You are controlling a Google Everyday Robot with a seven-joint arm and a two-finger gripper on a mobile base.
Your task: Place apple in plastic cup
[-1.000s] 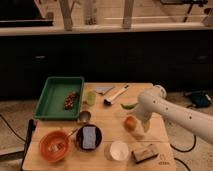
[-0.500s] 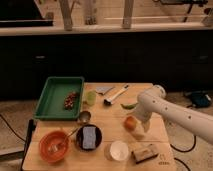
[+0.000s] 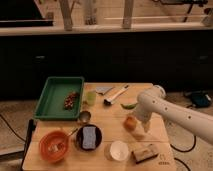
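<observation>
The pincer [image 3: 138, 124] is low over the worktop [image 3: 110, 120], just beside the apple [image 3: 129, 123], and its jaws stand wide; whether they touch the fruit, I cannot tell. The apple lies on the worktop. The plastic cup [image 3: 90, 98] stands well apart from it, just beside the green tray [image 3: 54, 97].

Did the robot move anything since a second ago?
No, nothing visibly moved. The gripper is down right next to the apple, on the right side of the table, same as before. The apple, the cup by the tray and everything else sit where they were.
</observation>
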